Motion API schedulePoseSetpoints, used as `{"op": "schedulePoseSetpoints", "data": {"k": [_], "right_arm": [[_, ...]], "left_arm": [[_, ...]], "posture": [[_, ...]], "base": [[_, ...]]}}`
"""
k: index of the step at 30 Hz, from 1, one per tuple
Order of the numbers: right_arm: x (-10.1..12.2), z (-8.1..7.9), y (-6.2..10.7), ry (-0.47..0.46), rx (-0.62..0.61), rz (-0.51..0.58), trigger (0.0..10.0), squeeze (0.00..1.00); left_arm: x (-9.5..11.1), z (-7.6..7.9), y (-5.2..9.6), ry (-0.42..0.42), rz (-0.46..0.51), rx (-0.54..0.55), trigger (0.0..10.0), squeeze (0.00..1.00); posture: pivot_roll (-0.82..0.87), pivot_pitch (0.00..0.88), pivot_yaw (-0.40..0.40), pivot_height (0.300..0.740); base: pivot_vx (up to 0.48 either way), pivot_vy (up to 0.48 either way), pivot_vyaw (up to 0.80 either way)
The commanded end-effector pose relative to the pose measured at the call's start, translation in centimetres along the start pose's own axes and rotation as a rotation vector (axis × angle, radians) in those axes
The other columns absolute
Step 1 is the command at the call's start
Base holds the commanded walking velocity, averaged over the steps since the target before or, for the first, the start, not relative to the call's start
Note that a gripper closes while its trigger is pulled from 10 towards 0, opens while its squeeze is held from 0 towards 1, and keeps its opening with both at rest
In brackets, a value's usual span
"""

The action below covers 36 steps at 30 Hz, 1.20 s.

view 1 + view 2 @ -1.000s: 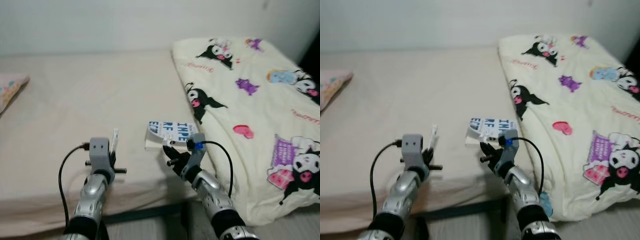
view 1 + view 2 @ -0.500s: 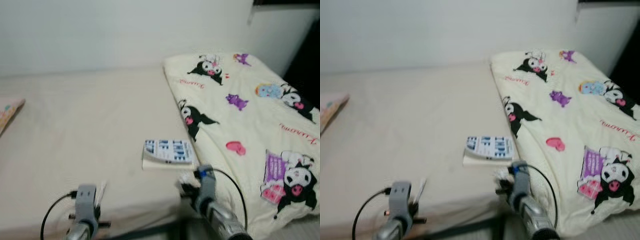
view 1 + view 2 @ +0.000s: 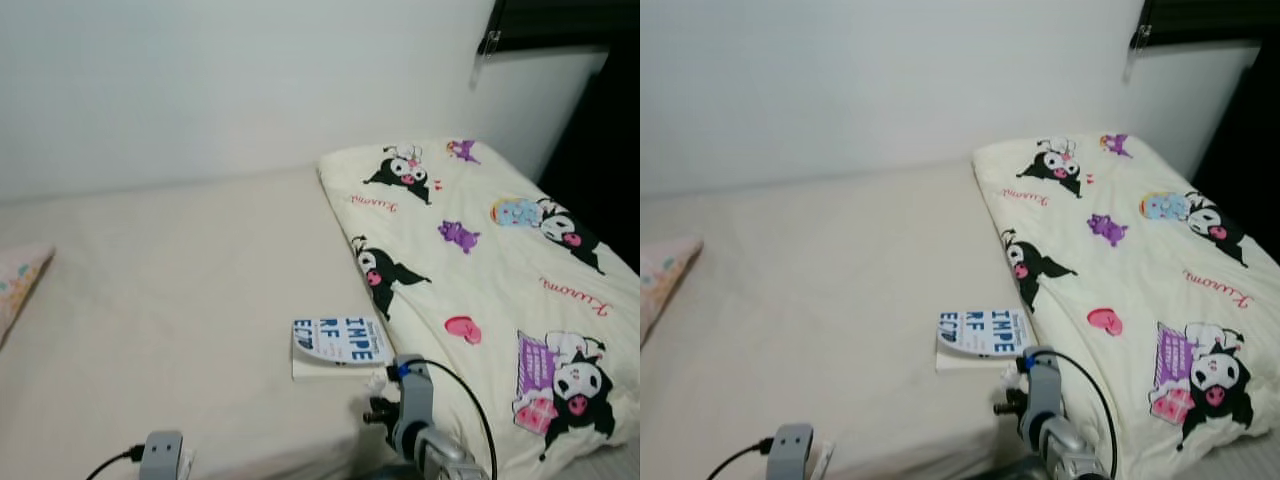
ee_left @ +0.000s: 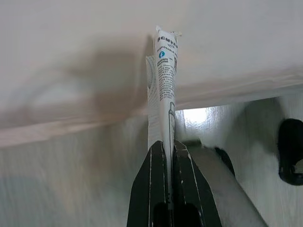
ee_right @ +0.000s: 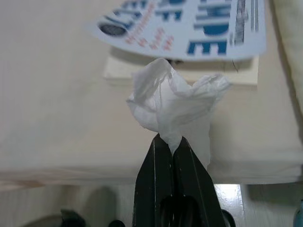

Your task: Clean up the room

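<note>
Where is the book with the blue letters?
The book lies on the bed, right beside the cartoon-print quilt, just ahead of the right pincer holding a crumpled tissue.

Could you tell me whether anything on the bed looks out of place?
The book lies loose near the mattress edge beside the folded quilt, its front cover curling up.
</note>
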State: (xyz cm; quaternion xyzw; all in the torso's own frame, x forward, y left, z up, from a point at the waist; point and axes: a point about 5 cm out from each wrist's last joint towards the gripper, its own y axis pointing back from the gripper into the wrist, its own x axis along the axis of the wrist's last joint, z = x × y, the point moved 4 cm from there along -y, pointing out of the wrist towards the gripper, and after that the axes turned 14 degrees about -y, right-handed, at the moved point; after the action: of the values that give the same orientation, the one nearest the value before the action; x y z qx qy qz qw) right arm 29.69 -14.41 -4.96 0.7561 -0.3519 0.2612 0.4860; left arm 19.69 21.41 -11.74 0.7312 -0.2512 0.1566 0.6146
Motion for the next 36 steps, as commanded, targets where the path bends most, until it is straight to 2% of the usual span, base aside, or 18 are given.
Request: {"op": "schedulePoseSetpoints", "data": {"k": [1, 9, 15, 16, 20, 23, 25, 31, 32, 33, 34, 35, 36], "right_arm": [[-0.6, -0.1, 0.0, 0.001, -0.002, -0.011, 0.0, 0.00], [-0.5, -0.4, -0.2, 0.034, -0.003, -0.017, 0.0, 0.00], [-0.7, 0.1, 0.0, 0.048, -0.031, -0.022, 0.0, 0.00], [-1.0, 0.3, 0.1, 0.061, -0.039, -0.037, 10.0, 0.00], [-2.2, 0.4, 0.3, 0.053, -0.032, -0.090, 10.0, 0.00], [-2.4, -0.4, 0.1, 0.094, 0.002, -0.106, 10.0, 0.00], [-2.4, -1.3, -0.2, 0.162, 0.039, -0.118, 10.0, 0.00], [-2.6, -1.6, -0.3, 0.174, 0.045, -0.136, 10.0, 0.00], [-2.8, -1.4, -0.2, 0.159, 0.035, -0.140, 10.0, 0.00], [-2.9, -0.9, -0.1, 0.095, 0.008, -0.136, 10.0, 0.00], [-2.9, -0.9, -0.1, 0.095, 0.008, -0.136, 10.0, 0.00], [-2.9, -0.6, 0.0, 0.048, -0.010, -0.132, 10.0, 0.00], [-3.4, 0.3, 0.3, -0.051, -0.059, -0.130, 10.0, 0.00]], "left_arm": [[-0.7, -0.5, 0.1, -0.025, -0.019, 0.006, 10.0, 0.00], [-1.0, -0.1, 0.2, -0.097, -0.028, -0.014, 10.0, 0.00], [-1.4, 0.0, 0.2, -0.112, -0.037, -0.015, 10.0, 0.00], [-1.6, 0.0, 0.3, -0.117, -0.041, -0.016, 10.0, 0.00], [-2.0, 0.0, 0.4, -0.133, -0.047, -0.021, 10.0, 0.00], [-2.1, 0.0, 0.4, -0.135, -0.044, -0.028, 10.0, 0.00], [-2.3, -0.2, 0.5, -0.137, -0.045, -0.028, 10.0, 0.00], [-2.7, -0.4, 0.5, -0.124, -0.056, -0.028, 10.0, 0.00], [-2.9, -0.4, 0.6, -0.118, -0.072, -0.031, 10.0, 0.00], [-3.1, -0.4, 0.6, -0.112, -0.085, -0.029, 10.0, 0.00], [-3.1, -0.4, 0.6, -0.112, -0.085, -0.029, 10.0, 0.00], [-3.2, -0.4, 0.6, -0.109, -0.094, -0.028, 10.0, 0.00], [-3.3, -0.5, 0.6, -0.117, -0.097, -0.028, 10.0, 0.00]], "posture": [[-0.08, 0.007, -0.002, 0.695], [-0.08, 0.012, -0.004, 0.725], [-0.08, 0.010, -0.007, 0.735], [-0.08, 0.008, -0.008, 0.735], [-0.07, 0.006, -0.009, 0.735], [-0.07, 0.004, -0.012, 0.735], [-0.07, 0.000, -0.010, 0.735], [-0.07, 0.000, -0.010, 0.735], [-0.07, 0.000, -0.011, 0.735], [-0.07, 0.001, -0.010, 0.735], [-0.07, 0.001, -0.010, 0.735], [-0.07, 0.001, -0.009, 0.735], [-0.07, 0.003, -0.006, 0.735]], "base": [[0.000, 0.000, 0.00], [0.000, 0.000, 0.00], [0.000, 0.000, 0.00], [0.000, 0.000, 0.00], [0.000, 0.000, 0.37], [0.000, 0.000, 0.77], [0.000, 0.000, 0.77], [0.000, 0.000, 0.77], [0.000, 0.000, 0.77], [-0.480, 0.000, 0.77], [-0.480, 0.000, 0.77], [-0.480, 0.000, 0.77], [-0.480, 0.000, 0.77]]}}
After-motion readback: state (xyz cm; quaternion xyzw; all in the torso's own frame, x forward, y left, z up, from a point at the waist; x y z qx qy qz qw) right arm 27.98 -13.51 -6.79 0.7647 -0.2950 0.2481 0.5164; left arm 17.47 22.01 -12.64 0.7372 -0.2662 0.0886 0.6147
